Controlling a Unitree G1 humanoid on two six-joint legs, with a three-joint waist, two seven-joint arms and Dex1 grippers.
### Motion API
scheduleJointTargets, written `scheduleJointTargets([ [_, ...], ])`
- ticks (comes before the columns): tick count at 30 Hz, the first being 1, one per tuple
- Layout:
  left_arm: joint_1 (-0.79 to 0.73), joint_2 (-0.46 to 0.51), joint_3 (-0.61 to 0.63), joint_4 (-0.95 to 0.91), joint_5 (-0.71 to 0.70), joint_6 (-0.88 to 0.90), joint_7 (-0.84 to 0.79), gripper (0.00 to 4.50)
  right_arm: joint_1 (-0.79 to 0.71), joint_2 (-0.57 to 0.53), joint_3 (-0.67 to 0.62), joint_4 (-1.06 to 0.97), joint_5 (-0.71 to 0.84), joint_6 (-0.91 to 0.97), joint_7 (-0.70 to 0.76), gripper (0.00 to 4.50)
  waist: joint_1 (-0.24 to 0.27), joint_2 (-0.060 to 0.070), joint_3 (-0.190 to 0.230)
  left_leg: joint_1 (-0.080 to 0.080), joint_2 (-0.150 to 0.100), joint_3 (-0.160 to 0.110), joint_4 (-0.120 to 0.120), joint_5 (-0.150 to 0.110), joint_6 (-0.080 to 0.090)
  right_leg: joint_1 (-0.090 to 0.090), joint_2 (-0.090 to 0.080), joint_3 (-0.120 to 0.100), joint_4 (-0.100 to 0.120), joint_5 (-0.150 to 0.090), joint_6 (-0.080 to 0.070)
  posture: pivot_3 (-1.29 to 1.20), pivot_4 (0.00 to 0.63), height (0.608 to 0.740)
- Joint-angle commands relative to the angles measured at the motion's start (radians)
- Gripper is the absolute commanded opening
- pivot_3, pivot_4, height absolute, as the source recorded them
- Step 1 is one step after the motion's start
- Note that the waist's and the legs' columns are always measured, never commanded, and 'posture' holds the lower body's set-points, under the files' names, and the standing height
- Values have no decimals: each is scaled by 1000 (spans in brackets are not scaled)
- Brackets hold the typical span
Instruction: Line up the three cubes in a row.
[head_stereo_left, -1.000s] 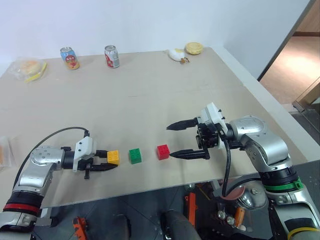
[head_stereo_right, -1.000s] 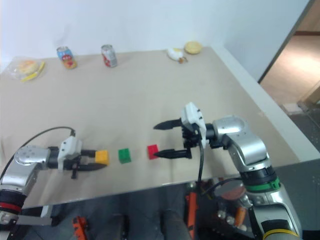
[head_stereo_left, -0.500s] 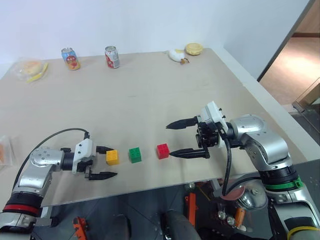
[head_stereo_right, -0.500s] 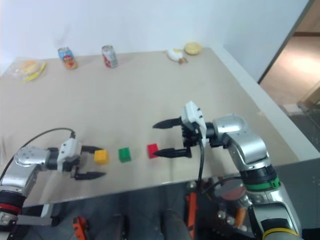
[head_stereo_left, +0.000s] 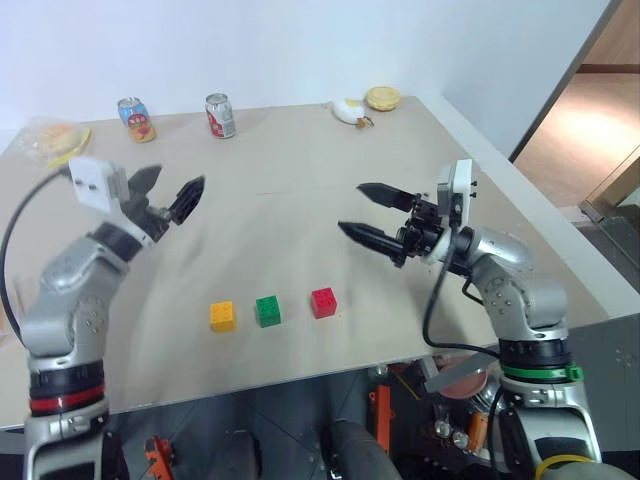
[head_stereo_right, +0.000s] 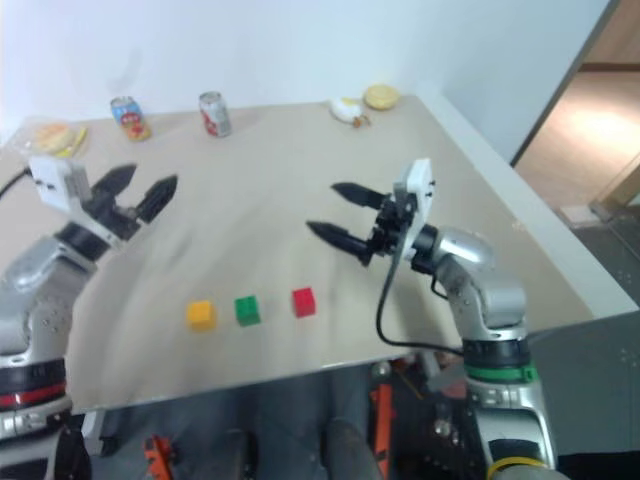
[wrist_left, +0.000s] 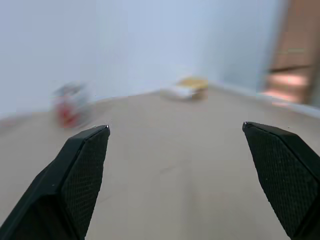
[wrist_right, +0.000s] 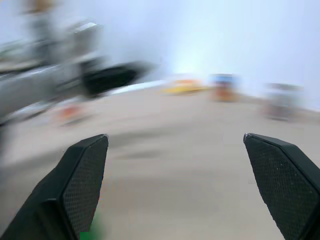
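So the three cubes sit low in the frame near the table's (head_stereo_left: 300, 140) front edge: yellow-orange cube (head_stereo_left: 223, 316), green cube (head_stereo_left: 267, 310), red cube (head_stereo_left: 323, 302), running left to right in a row whose line climbs a touch toward the red end. The gaps look a bit uneven, with yellow and green closer together than green and red. Both grippers hang well above and behind that row, fingers spread wide, nothing in either. The right gripper (head_stereo_left: 370, 213) is up and right of the red cube, while the left gripper (head_stereo_left: 167, 190) is farther, in the upper left. Red is the right arm's, if anything needs nudging.
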Motion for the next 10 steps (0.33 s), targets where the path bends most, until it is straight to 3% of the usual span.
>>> scheduleJointTargets([
  [1,90,-72,49,-60,120,-75,203,4406,75,93,-49,34,-112,-122,-252,4500,7,-1,-1,-2,0,0,0,0,0,-1,0,0,0,0,0,0,150,740],
  [6,174,-143,10,-26,235,-166,301,4406,169,199,-38,49,-283,-264,-500,4500,17,-1,-1,-8,-2,-1,0,1,-2,-5,-2,-1,1,0,0,0,150,740],
  [10,183,-148,-50,43,313,-242,298,4406,184,252,-24,82,-345,-333,-598,4500,16,-1,-1,-5,-6,0,1,4,-6,-3,-2,4,0,3,5,0,150,740],
])
